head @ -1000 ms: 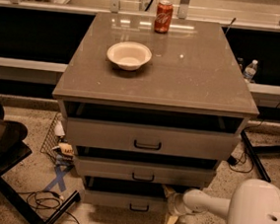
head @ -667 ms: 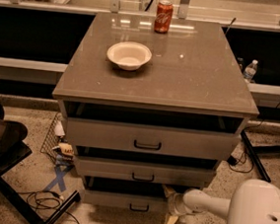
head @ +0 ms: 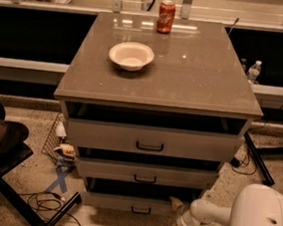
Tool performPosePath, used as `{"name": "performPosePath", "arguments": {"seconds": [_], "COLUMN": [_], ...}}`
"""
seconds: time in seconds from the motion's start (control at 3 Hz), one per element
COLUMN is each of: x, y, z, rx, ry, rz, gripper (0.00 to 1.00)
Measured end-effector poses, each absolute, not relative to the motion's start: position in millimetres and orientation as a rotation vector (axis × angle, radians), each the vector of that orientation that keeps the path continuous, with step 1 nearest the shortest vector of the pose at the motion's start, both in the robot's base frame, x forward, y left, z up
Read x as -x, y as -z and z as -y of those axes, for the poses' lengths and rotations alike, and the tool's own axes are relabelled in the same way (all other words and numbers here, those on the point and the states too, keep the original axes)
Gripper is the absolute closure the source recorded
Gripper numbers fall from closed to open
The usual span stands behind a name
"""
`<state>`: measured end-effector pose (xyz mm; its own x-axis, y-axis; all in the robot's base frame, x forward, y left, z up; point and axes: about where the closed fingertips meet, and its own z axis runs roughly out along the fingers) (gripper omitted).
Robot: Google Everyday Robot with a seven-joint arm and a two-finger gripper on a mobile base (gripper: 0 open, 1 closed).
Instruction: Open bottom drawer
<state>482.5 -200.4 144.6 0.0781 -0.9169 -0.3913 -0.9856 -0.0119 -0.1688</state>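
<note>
One bottom drawer faces the camera, long axis left-right; tool, jaws apart, by its right end.

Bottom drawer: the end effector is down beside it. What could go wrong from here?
1. The end effector sits open at the right end of the bottom drawer, off its handle. Closing here would probably grip the drawer's front panel.
2. Its upper finger is close to the drawer's right end and might snag there.
3. A hard tug could rock the can on the cabinet top.
</note>
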Motion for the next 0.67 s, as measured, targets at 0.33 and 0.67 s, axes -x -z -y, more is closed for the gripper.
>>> {"name": "performPosePath", "arguments": {"seconds": [0.33, 0.67], "x": [-473.7, -473.7], "y": [-144.9, -151.2], "z": [211.2, 211.4], "rx": [1.968, 1.968], "ry": [-0.235, -0.235], "rz": [-1.911, -1.911], "gripper": [0.49, 0.72]}}
